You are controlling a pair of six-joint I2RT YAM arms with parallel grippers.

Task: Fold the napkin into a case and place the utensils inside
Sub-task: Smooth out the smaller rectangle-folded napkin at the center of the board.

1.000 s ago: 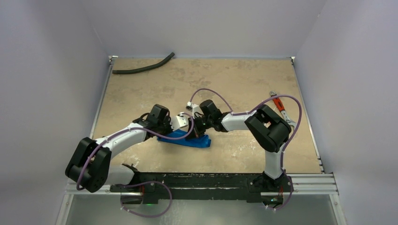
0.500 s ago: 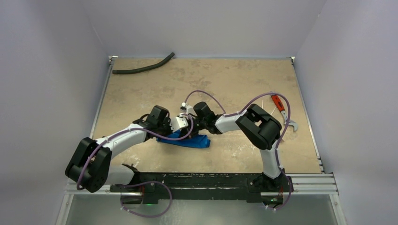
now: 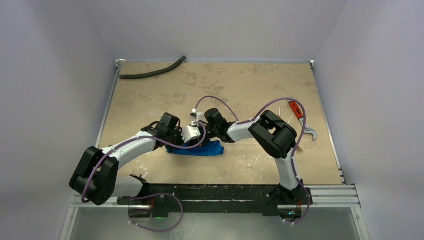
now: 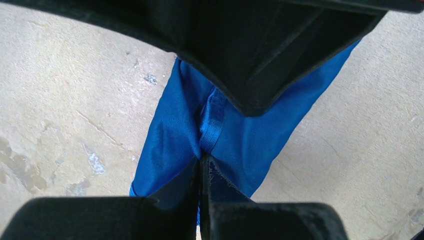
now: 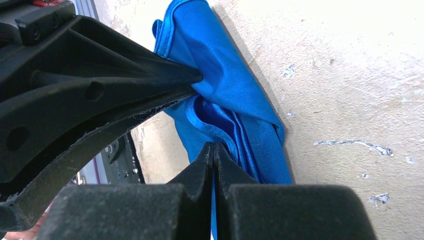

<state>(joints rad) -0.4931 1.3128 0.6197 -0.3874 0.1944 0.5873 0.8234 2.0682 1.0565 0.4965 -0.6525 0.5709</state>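
Hose (image 3: 152, 71), black and curved, lies at the far left corner of the bench (image 3: 250, 85), well apart from the work; leave it be.

Your left tool (image 4: 202, 162) is clamped shut on the napkin (image 4: 170, 130), with its tips pinching a hemmed fold. The napkin sits around the middle of the bench, toward the near edge. It is bunched into a long, wrinkled strip, not a flat pouch, so I judge the folding only partway done and no case formed yet.

Your right tool (image 5: 214, 150) is likewise closed on the cloth, nipping a doubled layer just beside the left tool's tips. The two grips sit very near each other.

Toward the right edge lies the red-handled wrench (image 3: 300, 116), well apart from the cloth. The utensils are too small to pick out with certainty in the overhead view.

To do this fold well:
- Check that each tool holds only the layers you mean to carry. The cloth is thin and matte, so extra plies are likely to ride along.
- With the pinches this close, the loose ends will probably droop and twist. Move both tools together and low over the bench.
- Hold the edge between the tools taut and lay it down flat.
- Let go with one tool at a time, so the crease stays put and the pocket's mouth stays reachable.
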